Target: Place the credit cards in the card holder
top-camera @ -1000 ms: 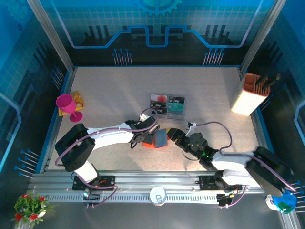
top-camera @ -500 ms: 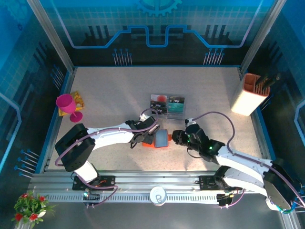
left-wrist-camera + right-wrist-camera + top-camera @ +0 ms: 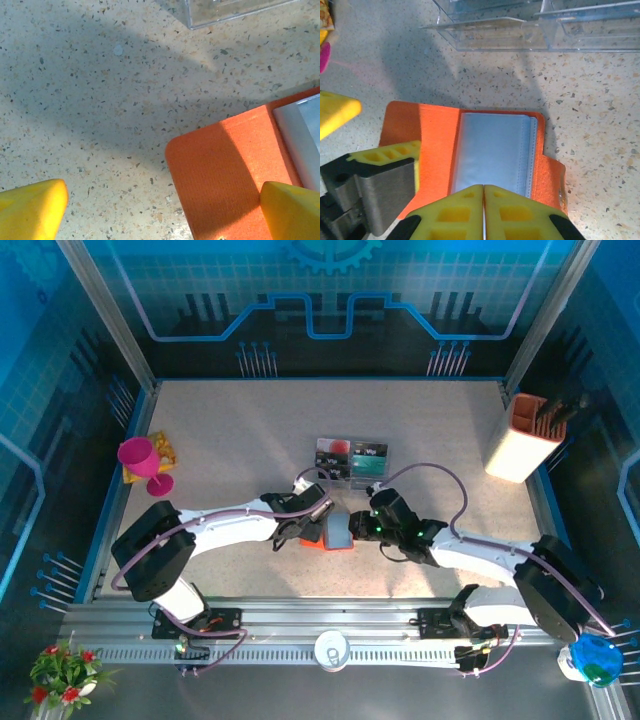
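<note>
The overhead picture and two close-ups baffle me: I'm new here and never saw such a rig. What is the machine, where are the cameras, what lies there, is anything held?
Two robot arms are bolted at the near edge of a table. One camera looks down from above; one rides each wrist, so the yellow blocks are claw fingers. On the table lie an open orange card holder, a clear tray of credit cards, a pink goblet and a white pot. The left claw is open, one finger over the holder. The right claw is shut above it; whether it pinches anything is unclear.
</note>
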You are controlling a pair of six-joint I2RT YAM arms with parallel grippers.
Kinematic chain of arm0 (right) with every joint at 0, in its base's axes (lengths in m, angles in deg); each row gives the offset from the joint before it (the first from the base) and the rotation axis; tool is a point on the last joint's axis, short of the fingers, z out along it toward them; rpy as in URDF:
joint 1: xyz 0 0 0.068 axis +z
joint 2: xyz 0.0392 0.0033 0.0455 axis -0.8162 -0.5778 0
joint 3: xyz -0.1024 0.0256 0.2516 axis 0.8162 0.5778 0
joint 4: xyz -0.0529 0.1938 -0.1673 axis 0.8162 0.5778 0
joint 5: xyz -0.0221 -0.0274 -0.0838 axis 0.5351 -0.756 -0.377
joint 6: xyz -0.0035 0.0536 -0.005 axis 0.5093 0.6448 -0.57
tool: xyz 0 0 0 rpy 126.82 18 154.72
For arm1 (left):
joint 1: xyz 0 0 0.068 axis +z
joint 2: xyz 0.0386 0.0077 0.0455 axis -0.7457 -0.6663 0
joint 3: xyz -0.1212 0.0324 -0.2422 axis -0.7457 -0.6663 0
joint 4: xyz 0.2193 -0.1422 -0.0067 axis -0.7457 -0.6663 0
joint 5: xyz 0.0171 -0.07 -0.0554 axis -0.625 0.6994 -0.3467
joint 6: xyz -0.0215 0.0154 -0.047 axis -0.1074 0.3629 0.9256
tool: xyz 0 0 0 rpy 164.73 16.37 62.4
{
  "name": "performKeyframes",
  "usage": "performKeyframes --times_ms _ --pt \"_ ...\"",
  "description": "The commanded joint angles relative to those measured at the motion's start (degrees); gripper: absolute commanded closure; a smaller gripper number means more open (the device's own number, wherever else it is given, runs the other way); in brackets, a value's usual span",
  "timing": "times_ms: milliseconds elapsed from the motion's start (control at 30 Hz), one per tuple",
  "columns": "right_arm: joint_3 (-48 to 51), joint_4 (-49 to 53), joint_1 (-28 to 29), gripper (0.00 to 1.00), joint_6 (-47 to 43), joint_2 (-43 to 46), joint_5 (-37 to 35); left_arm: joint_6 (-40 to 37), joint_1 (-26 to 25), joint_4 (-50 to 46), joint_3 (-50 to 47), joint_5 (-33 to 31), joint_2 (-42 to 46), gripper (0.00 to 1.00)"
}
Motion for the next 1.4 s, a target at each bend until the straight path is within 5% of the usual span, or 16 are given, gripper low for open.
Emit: performKeyframes --times_ms 0,1000,1367 --pt "-2.04 -1.82 0.2 0.92 -1.46 -1.88 0.87 -1.58 -0.1 0.39 -0.76 -0.88 1.44 0.01" --pt "6.54 -7.89 -4.99 1.0 -0.94 -10.43 -0.89 0.92 1.02 -2.45 -1.19 -1.2 2.66 0.01" --pt "8.98 -10.26 -4.87 1.0 1.06 -10.33 -0.49 4.01 2.58 -4.39 -1.27 -1.31 -4.06 0.01"
